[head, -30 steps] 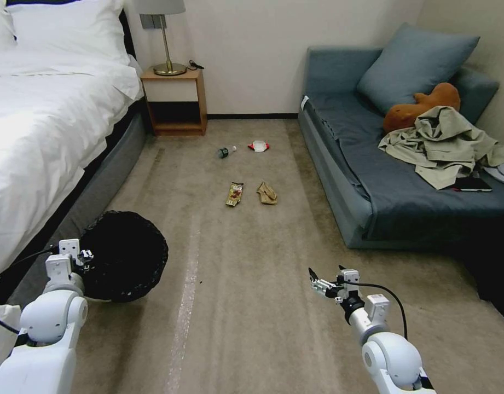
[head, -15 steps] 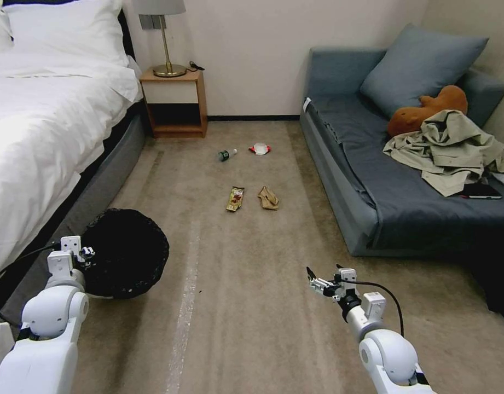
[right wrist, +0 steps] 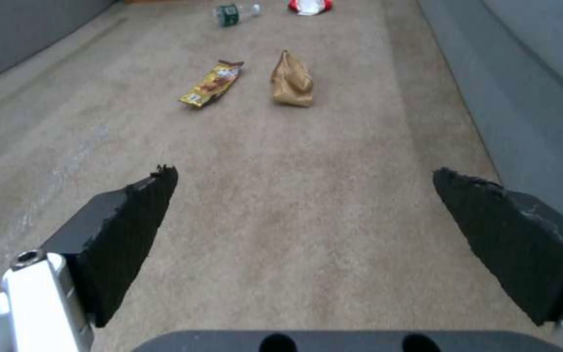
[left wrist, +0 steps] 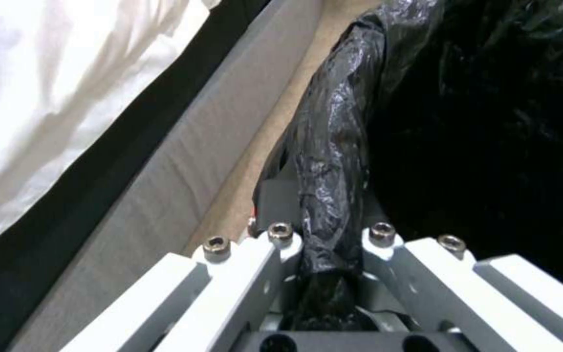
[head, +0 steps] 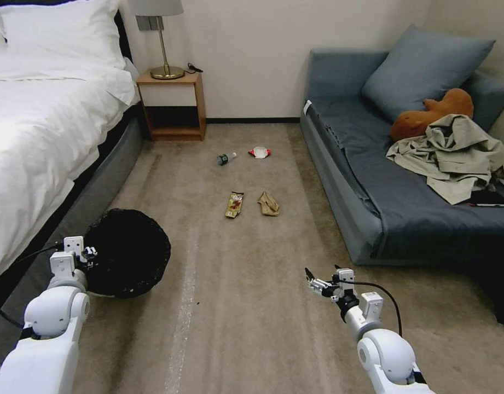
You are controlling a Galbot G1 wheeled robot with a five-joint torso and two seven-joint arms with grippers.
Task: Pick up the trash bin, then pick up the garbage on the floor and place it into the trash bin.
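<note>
Gripping the bag-covered rim of the round black-lined trash bin beside the bed, the left hand holds it apparently just above the carpet, while the right hand hovers open, well short of the yellow-brown snack wrapper and crumpled tan paper.

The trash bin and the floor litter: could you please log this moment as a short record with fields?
left gripper: shut on trash bin rim, beside the bed
right gripper: open, empty, above carpet
bottle: on carpet, far
red-and-white wrapper: beside bottle
snack wrapper: nearer
crumpled paper: beside snack wrapper
</note>
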